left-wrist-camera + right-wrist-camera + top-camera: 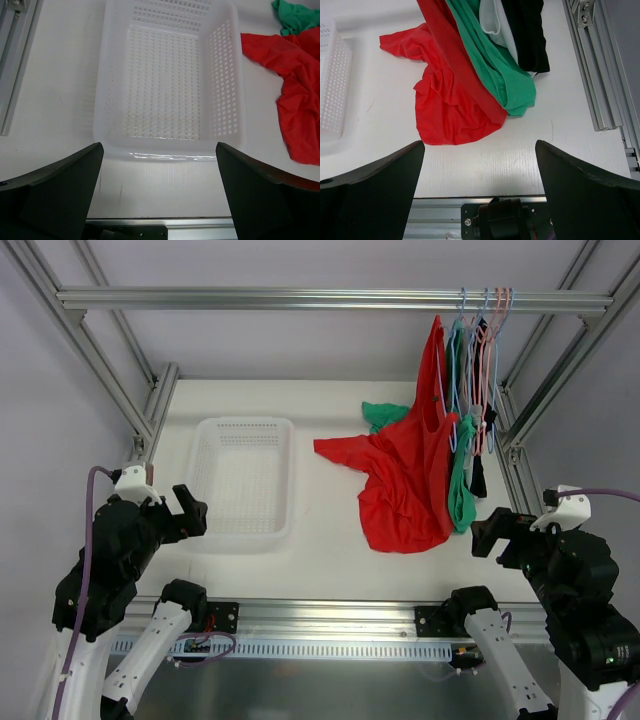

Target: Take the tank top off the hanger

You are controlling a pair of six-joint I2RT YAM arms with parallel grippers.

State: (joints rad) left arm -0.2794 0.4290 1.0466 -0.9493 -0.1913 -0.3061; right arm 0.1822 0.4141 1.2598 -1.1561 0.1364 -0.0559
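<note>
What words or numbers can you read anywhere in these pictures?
None: no text can be read in any view.
No words, numbers or labels show on the white basket, the red top, the green top, the hangers or the metal frame.

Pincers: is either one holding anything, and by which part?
Nothing is held. The left pincer and the right pincer both stand open, clear of the red tank top.
</note>
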